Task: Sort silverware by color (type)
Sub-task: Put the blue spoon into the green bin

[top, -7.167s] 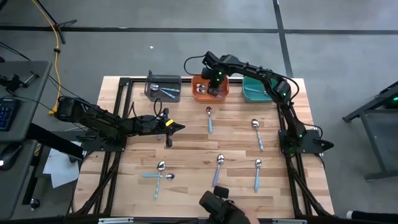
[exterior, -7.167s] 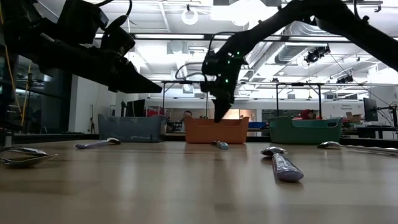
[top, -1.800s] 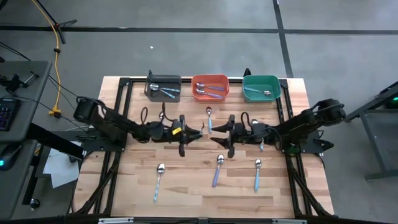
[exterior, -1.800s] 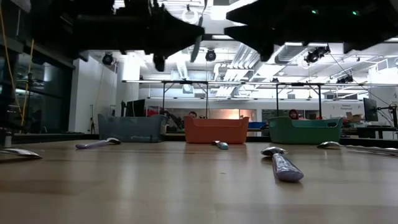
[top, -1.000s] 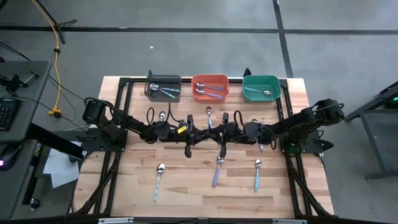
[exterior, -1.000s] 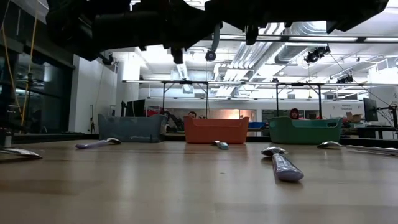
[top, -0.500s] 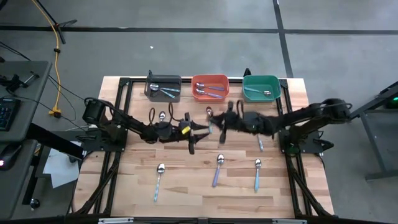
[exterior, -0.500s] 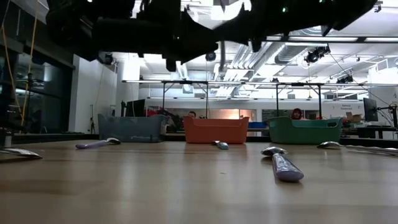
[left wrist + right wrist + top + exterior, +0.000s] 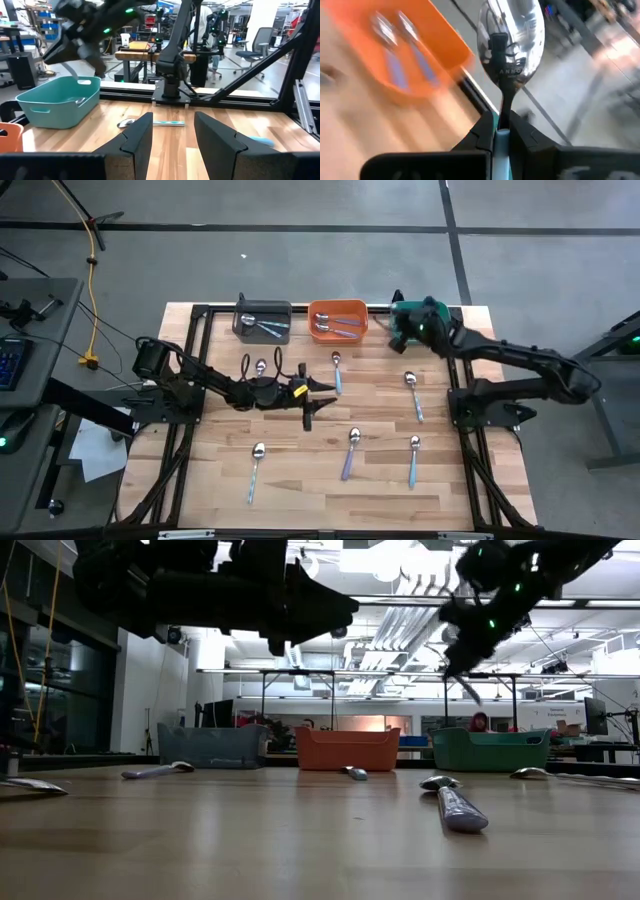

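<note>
High view: holding one spoon (image 9: 510, 37) clamped in the right gripper (image 9: 405, 330) over the teal bin (image 9: 438, 310) at upper right, left gripper (image 9: 318, 398) gaping mid-frame, six spoons (image 9: 351, 449) lying loose on the table (image 9: 300, 480).

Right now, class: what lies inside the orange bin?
Two spoons with purple handles lie in the orange bin. The right gripper nearby covers none of it.

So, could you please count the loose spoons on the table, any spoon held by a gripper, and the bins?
Loose spoons: 6
Held spoon, in the right gripper: 1
Bins: 3 (grey bin, orange bin, teal bin)
Total: 10
</note>
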`<state>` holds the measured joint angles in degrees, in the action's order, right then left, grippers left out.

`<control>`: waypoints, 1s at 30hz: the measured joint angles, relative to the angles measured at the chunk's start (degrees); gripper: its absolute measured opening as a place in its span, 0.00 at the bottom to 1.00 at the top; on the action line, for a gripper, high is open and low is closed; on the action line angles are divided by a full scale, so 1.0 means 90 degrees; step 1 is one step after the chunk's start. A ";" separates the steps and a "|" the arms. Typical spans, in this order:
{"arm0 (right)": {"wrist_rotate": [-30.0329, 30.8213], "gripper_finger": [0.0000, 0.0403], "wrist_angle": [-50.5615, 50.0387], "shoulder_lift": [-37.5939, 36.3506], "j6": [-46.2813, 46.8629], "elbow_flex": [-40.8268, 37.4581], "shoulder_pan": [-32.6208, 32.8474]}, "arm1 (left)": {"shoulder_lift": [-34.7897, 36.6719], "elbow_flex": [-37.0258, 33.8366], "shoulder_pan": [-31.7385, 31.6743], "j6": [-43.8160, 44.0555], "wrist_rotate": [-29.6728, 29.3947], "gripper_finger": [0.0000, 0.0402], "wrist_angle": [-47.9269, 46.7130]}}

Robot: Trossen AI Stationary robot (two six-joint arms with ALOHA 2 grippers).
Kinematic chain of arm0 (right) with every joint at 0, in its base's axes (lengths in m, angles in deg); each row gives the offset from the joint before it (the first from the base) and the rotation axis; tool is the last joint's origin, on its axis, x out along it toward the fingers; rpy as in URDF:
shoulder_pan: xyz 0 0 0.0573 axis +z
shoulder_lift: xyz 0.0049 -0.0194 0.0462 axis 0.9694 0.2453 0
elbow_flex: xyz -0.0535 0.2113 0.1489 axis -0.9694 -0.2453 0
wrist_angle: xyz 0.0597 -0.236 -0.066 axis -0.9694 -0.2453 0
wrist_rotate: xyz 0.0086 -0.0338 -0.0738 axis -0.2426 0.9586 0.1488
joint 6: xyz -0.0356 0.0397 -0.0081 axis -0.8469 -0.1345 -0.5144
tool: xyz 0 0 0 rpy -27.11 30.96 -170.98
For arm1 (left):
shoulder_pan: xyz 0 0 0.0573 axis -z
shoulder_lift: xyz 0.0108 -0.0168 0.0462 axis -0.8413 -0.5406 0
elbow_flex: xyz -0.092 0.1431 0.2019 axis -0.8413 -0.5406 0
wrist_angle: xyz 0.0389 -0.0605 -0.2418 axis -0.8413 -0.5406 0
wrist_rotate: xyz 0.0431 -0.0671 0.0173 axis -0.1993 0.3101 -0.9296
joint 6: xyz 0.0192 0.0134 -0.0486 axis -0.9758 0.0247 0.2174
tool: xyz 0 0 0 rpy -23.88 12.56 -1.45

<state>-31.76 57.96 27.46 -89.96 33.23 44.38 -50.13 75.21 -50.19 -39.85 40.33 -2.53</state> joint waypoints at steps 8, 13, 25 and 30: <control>-0.0044 0.01 0.0008 0.0837 -0.1586 0.0000 -0.1514 | 0.0000 0.0001 0.0002 0.0005 0.0015 0.35 -0.0005; -0.0046 0.01 -0.0036 0.1450 -0.2000 0.0000 -0.1937 | 0.0000 -0.0001 0.0002 0.0007 0.0014 0.35 -0.0015; -0.0106 0.02 -0.0162 0.2351 -0.2302 0.0000 -0.2263 | 0.0000 -0.0001 0.0027 0.0126 0.0156 0.35 -0.0020; -0.0238 0.02 -0.0163 0.2474 -0.2416 0.0000 -0.2331 | 0.0000 -0.0001 0.0027 0.0124 0.0157 0.35 -0.0020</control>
<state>-33.90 56.49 49.72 -111.70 33.23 23.40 -50.13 75.20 -49.95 -38.74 41.74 -2.71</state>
